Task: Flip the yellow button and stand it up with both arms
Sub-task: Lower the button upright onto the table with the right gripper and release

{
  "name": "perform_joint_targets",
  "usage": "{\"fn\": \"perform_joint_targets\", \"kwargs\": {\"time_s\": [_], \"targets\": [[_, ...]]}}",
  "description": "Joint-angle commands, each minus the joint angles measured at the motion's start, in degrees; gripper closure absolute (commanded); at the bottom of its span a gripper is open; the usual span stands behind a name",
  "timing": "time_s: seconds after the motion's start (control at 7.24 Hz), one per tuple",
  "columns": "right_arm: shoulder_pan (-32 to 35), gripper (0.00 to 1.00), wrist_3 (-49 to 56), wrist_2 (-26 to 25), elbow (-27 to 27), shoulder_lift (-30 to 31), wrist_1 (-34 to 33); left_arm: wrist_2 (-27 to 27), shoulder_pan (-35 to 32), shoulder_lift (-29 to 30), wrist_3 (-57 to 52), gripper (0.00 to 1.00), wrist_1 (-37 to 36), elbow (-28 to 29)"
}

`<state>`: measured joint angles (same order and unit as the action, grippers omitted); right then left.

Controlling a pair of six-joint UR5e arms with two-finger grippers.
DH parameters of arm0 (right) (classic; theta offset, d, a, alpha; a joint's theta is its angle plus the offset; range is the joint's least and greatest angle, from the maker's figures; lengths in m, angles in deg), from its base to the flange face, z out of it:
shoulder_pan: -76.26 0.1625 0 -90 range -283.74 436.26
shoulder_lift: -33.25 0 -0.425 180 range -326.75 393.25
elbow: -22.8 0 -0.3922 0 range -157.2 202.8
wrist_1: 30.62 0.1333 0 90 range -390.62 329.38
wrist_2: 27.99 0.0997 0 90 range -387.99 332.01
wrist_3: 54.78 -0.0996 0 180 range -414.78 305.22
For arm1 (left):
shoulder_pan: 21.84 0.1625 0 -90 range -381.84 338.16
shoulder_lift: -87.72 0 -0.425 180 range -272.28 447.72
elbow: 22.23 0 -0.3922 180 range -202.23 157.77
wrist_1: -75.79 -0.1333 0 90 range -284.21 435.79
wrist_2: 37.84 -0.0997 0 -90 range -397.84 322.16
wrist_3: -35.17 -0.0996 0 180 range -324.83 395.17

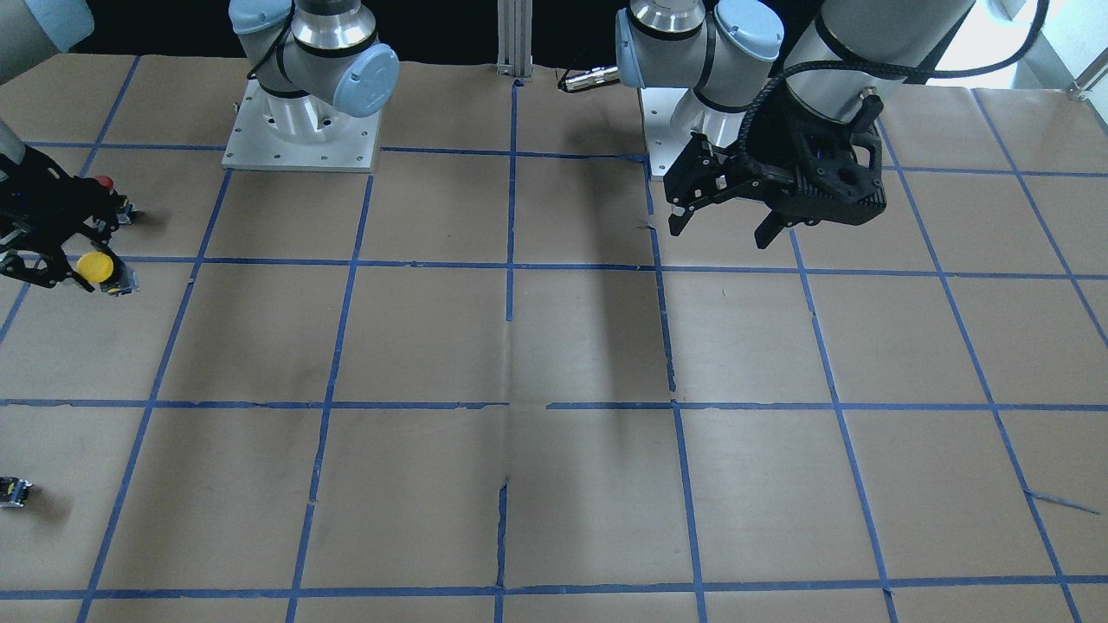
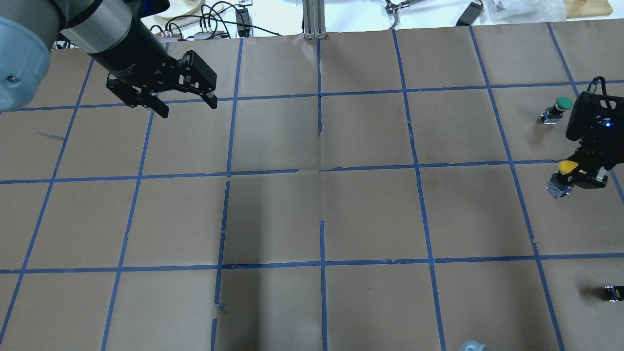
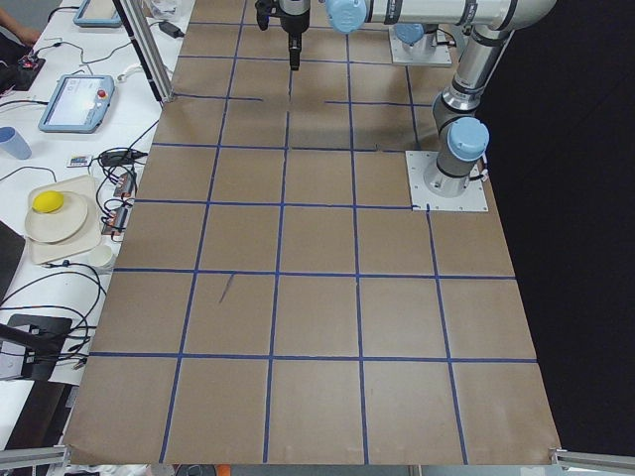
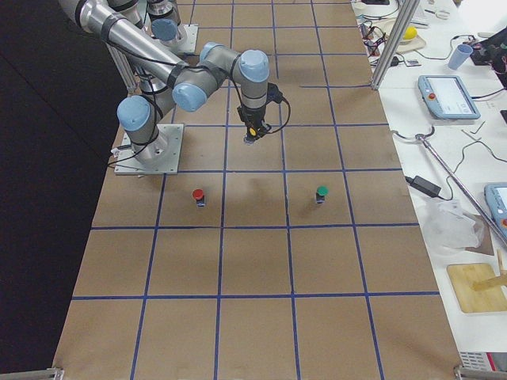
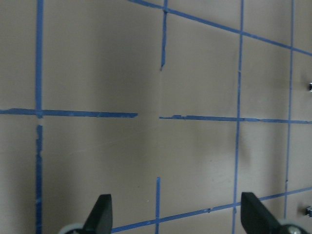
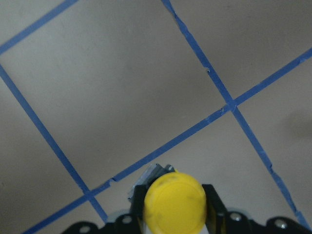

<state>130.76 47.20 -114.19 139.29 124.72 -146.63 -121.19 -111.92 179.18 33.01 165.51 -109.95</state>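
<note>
Left claw (image 2: 188,108) hangs over the worktop's (image 2: 312,214) ten o'clock, fingers wide apart and gripping nothing. At three o'clock the right claw (image 2: 574,177), partly cut off by the frame edge, is clamped on the yellow button (image 2: 565,167), hiding most of its black body.

Silver arms (image 1: 329,35), light-blue joint caps (image 1: 368,80), black pincers (image 1: 723,229), braided black cable (image 1: 765,91), square grey baseplates (image 1: 303,151).

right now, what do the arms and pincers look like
Both arms are silver tubes with light-blue joint caps: left arm, right arm. Each ends in a black two-finger pincer; a black braided cable runs to the left pincer, the right pincer shows a blue light.
</note>
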Motion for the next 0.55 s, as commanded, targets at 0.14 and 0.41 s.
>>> {"fn": "perform_joint_targets", "kwargs": {"time_s": [0.14,0.41], "targets": [[-9.31,0.86,32.89,3.49,-0.38,-7.68,-8.86,-9.37,-2.56,0.22,-5.64,0.0,0.46,1.67],[-13.18,0.86,54.28,5.16,-0.04,-8.49,-7.93,-7.01,-2.13,0.13,-5.84,0.0,0.46,1.23]]}}
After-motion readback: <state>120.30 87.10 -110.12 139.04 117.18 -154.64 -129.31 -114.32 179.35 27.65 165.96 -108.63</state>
